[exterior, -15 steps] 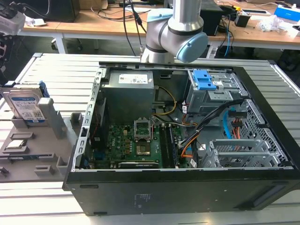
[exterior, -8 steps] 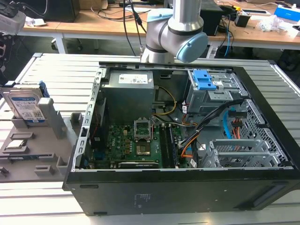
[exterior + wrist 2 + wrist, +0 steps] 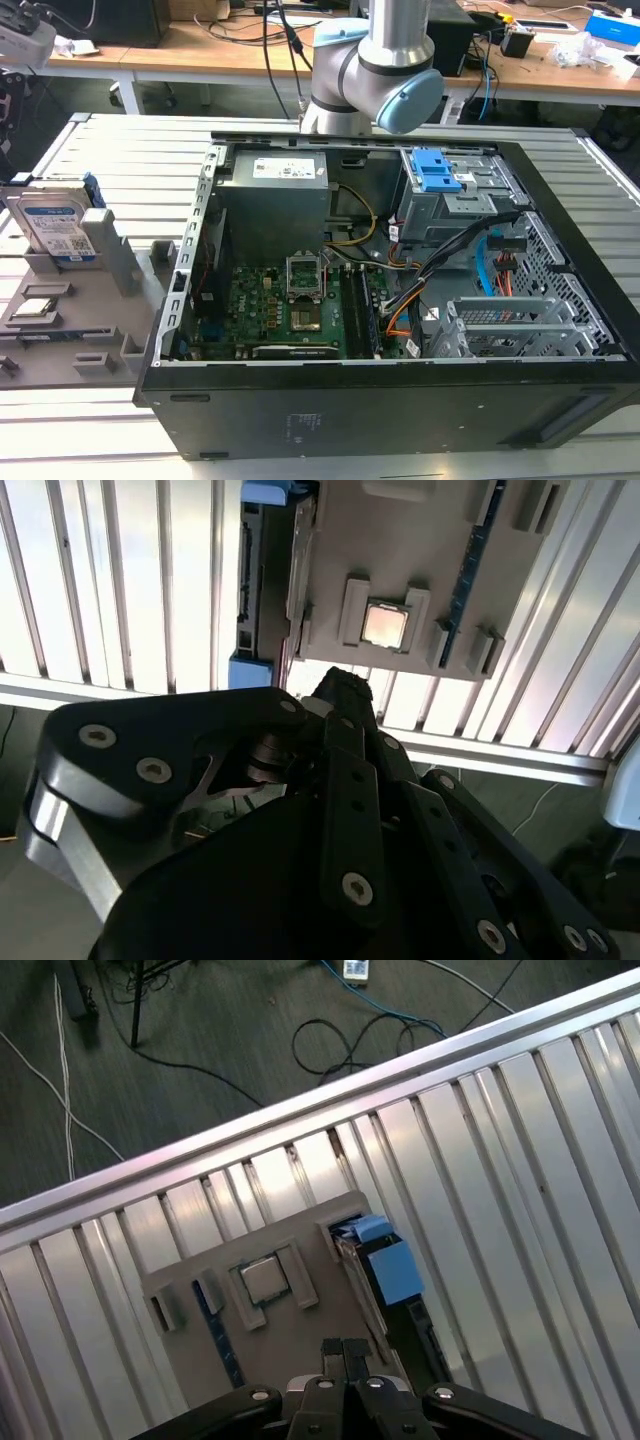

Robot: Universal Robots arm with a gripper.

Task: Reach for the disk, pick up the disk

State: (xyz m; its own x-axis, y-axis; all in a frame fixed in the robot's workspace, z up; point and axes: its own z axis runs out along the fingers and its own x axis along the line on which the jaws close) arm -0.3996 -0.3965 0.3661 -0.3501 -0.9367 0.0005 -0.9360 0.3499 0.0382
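You are seeing the disk [image 3: 55, 222] standing upright in the grey fixture [image 3: 95, 318] at the exterior view's left, beside the open computer case [image 3: 350, 420]. In the first wrist view, the gripper [image 3: 343, 1345] is hovering over that fixture with its fingers pressed together and empty, near the disk but not touching it.

arm [image 3: 378, 60] cut off by exterior view's top edge; disk [image 3: 55, 222] lower part hidden in grey holder [image 3: 115, 262], label print illegible.

arm [image 3: 385, 60]: vertical link, blue-capped joint | gripper [image 3: 343, 1350]: fingers [image 3: 332, 1352] together, holding nothing
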